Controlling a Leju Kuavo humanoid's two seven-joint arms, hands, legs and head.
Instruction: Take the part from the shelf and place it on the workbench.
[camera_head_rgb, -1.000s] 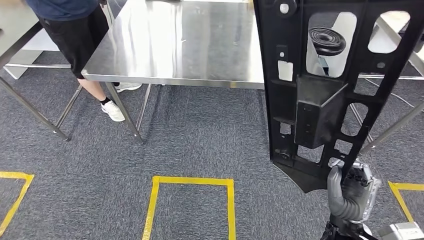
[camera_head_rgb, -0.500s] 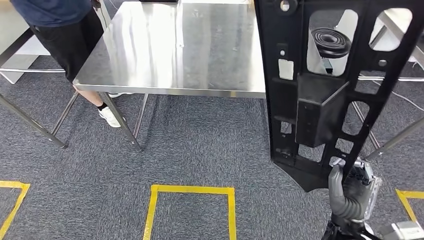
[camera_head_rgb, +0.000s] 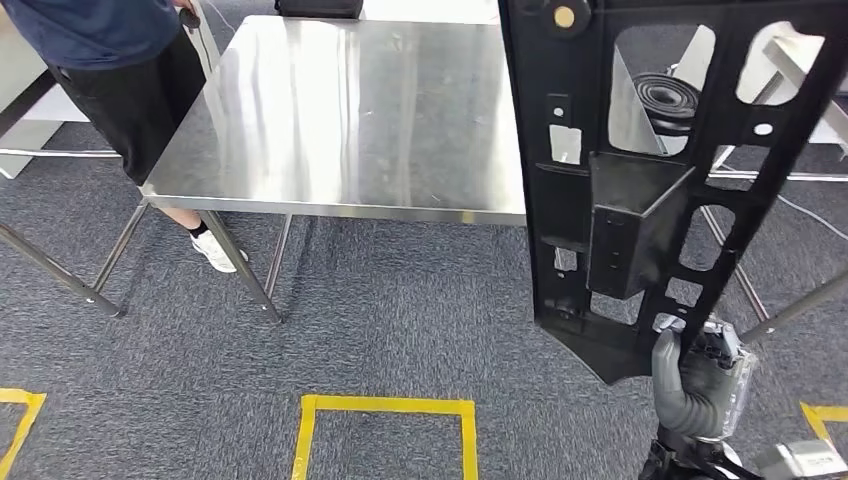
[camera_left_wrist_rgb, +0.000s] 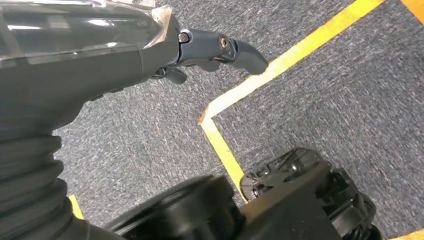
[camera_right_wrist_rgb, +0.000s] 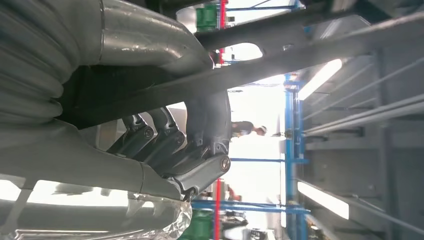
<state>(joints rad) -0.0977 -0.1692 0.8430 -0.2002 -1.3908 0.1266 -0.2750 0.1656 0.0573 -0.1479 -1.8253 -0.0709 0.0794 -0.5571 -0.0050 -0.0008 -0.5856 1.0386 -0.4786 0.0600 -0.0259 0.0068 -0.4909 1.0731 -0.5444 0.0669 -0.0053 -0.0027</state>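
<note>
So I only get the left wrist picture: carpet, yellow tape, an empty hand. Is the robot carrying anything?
Observer: Yes. In the head view the right hand grips a tall black part by its lower end, held upright.
Operator: Is the workbench anywhere near?
Observer: A bare steel workbench stands just ahead, across the carpet.
Operator: Anybody around?
Observer: A person stands at the workbench's near left corner.
</note>
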